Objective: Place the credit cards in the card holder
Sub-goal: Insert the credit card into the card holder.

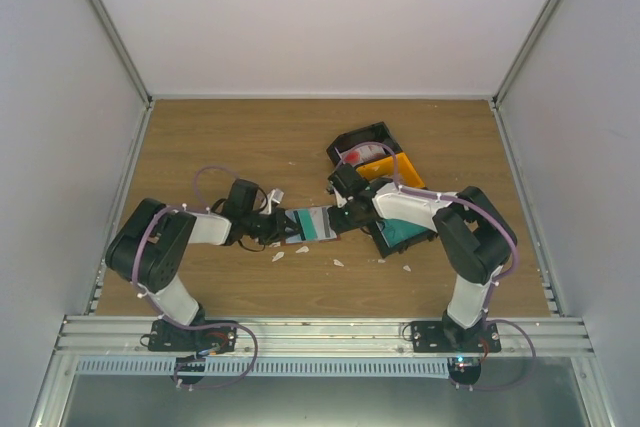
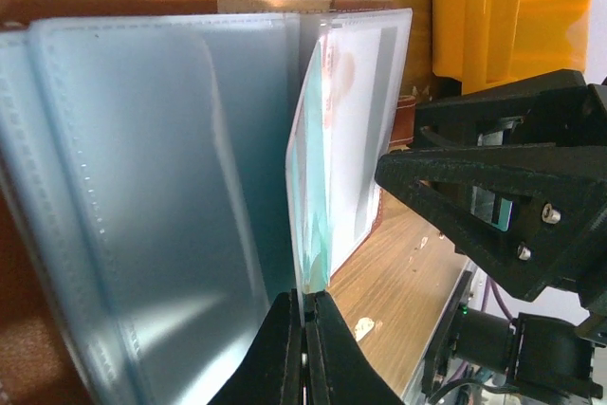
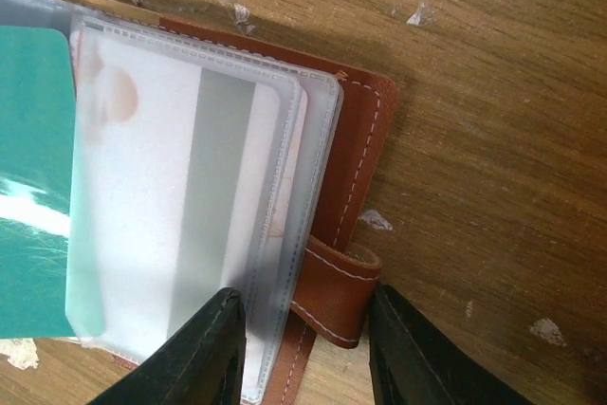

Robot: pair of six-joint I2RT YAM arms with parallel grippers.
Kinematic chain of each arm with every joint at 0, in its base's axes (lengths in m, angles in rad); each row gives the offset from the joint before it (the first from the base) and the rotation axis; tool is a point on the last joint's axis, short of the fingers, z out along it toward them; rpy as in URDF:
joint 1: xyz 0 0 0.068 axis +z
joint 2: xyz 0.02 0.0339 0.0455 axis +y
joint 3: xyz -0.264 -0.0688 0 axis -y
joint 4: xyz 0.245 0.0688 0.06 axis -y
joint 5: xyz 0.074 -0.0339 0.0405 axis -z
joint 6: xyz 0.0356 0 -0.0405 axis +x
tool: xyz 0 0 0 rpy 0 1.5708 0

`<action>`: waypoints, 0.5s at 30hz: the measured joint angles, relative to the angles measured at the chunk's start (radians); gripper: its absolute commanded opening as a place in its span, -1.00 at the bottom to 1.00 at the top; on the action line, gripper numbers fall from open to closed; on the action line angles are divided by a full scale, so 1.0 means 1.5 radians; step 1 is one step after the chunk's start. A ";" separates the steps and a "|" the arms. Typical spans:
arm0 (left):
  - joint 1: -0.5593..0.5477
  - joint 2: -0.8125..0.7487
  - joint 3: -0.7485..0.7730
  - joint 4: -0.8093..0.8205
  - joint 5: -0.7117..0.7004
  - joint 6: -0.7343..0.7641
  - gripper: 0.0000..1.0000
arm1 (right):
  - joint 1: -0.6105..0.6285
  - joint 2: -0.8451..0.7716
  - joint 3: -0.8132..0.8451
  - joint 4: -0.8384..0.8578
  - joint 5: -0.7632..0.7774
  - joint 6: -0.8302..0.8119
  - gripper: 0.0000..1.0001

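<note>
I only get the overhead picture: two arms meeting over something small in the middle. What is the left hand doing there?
Observer: Its wrist view shows the left hand shut on the edge of a teal card.
Operator: Where is that card going?
Observer: From the right wrist, the card's far edge lies behind a clear sleeve of the open brown card holder.
Operator: Is the right hand gripping anything?
Observer: It seems so. The right hand is part shut, straddling the holder's strap.
</note>
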 measured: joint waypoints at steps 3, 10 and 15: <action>-0.003 0.009 0.002 0.004 0.005 -0.004 -1.00 | -0.003 0.000 -0.002 0.004 -0.008 0.000 -0.27; -0.017 0.034 0.015 0.017 0.012 -0.012 -1.00 | -0.006 -0.002 -0.008 0.012 -0.018 0.005 -0.27; -0.027 0.055 0.036 0.018 0.016 -0.013 -0.94 | -0.009 -0.004 -0.011 0.017 -0.024 0.005 -0.28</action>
